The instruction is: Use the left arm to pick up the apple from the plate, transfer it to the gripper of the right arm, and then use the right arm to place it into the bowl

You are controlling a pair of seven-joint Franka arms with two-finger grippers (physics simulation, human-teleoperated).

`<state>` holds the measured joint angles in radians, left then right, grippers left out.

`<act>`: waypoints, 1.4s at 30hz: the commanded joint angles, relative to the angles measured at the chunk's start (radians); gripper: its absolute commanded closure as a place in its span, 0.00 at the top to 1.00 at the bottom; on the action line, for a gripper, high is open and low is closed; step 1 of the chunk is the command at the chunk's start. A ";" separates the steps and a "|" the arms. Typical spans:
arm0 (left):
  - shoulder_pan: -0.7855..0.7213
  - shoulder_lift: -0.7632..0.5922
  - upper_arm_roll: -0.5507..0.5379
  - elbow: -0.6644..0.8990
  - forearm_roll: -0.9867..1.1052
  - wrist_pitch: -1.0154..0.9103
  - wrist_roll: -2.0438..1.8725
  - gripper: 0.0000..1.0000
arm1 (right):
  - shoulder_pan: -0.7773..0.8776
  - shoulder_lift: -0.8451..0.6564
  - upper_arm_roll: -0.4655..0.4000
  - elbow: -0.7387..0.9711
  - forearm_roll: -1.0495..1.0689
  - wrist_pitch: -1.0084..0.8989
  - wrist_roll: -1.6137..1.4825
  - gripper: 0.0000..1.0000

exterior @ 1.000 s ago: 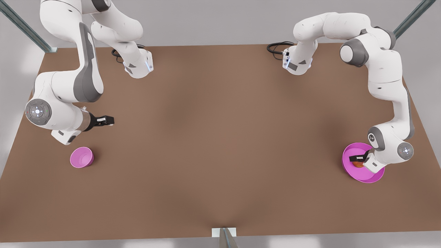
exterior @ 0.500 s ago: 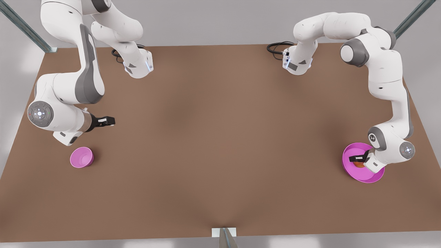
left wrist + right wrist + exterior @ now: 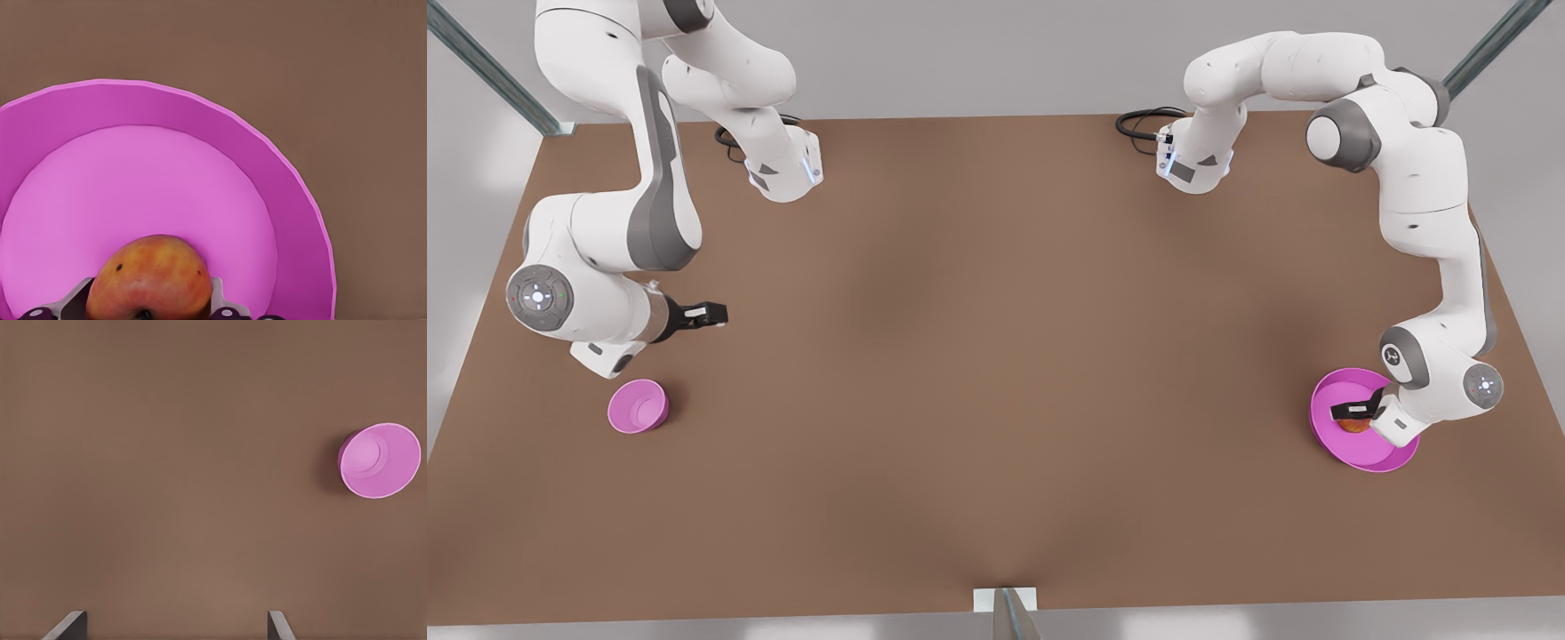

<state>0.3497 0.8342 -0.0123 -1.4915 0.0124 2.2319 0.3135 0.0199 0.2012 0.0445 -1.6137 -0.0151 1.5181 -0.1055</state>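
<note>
The red-orange apple (image 3: 150, 280) lies on the wide pink plate (image 3: 287, 187) at the front view's right. My left gripper (image 3: 1348, 412) reaches down into the plate (image 3: 1325, 391), and its slim fingers (image 3: 220, 303) press against both sides of the apple (image 3: 1354, 426), shut on it. The apple rests low on the plate floor. My right gripper (image 3: 710, 313) hovers at the front view's left, pointing toward the table's middle, a little behind the small deep pink bowl (image 3: 638, 406). Its fingertips (image 3: 70, 625) stand wide apart with nothing between them, and the bowl (image 3: 380, 460) sits off to one side.
The brown table (image 3: 996, 356) stretches wide between the two arms. Both arm bases (image 3: 783, 169) stand at the far edge with black cables (image 3: 1138, 123) beside them. A small metal bracket (image 3: 1005, 604) sits at the near edge.
The right arm has drifted slightly toward the front view's right, its gripper with it. The left arm's wrist has shifted a little over the plate; the apple stays in place.
</note>
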 commanded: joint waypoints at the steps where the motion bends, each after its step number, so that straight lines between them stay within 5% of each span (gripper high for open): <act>1: 0.000 -0.001 0.000 0.000 -0.002 0.002 0.004 0.87 | 0.000 0.000 0.000 -0.002 0.000 0.008 -0.002 1.00; 18: 0.000 0.003 -0.009 0.002 -0.005 0.055 -0.004 0.83 | 0.003 0.000 0.002 -0.021 -0.009 0.024 -0.003 1.00; 24: -0.002 0.003 -0.009 0.002 -0.005 0.054 -0.002 0.71 | 0.005 0.009 0.002 -0.023 -0.009 0.022 -0.002 1.00; 30: -0.046 -0.139 -0.011 0.000 -0.265 -0.324 -0.013 0.71 | 0.003 0.020 0.002 -0.020 -0.003 0.022 -0.003 1.00; 33: -0.126 -0.161 -0.187 0.062 -0.442 -0.382 -0.367 0.71 | -0.009 0.159 0.003 0.074 0.194 0.013 -0.186 1.00; 37: -0.143 -0.011 -0.550 0.197 -0.502 -0.380 -0.563 0.71 | -0.021 0.449 0.070 0.224 0.674 0.014 -0.555 1.00; 40: -0.317 0.112 -0.611 0.364 -0.509 -0.341 -0.631 0.71 | -0.074 0.509 0.162 0.232 0.784 0.053 -0.796 1.00; 42: -0.334 0.151 -0.620 0.378 -0.690 -0.288 -0.636 0.71 | -0.071 0.540 0.212 0.221 0.848 0.158 -1.057 1.00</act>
<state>0.0252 0.9729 -0.6258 -1.1198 -0.5554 1.9205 0.0432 -0.0467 0.7301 0.2354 -1.3921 0.7093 1.5824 -0.4027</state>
